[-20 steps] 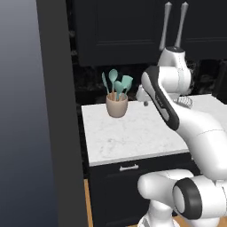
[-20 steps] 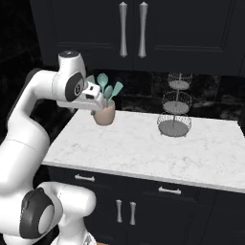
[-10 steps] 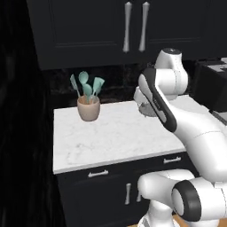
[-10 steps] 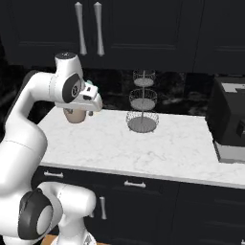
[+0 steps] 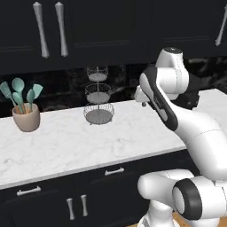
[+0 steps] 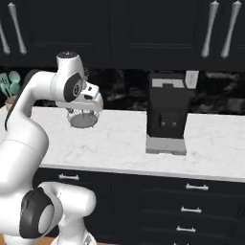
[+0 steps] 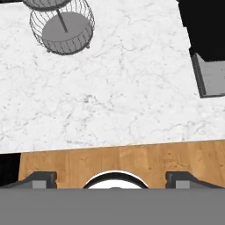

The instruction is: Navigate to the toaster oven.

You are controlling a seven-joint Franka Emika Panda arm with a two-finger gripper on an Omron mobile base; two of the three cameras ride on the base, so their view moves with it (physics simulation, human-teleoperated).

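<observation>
Take the coffee machine (image 6: 167, 112) as landmark; you have no toaster oven beside it yet, so likely continue rightward; the gripper (image 7: 112, 179) is spread, empty.

A white marbled desk (image 5: 66, 146) runs across both base views, over dark drawers with silver handles (image 6: 196, 187). Toward its left end near the back edge stands a beige crock (image 5: 26, 119) holding teal utensils (image 5: 20, 93). A three-tier wire basket stand (image 5: 98, 95) sits near the back edge around the middle. Further right, a black coffee machine (image 6: 167, 107) on a grey base (image 6: 166, 145) stands well apart from the wire stand. Dark upper cabinets carry long silver handles (image 5: 41, 29). From above, wood floor (image 7: 118, 160) shows beyond the desk's front edge.
</observation>
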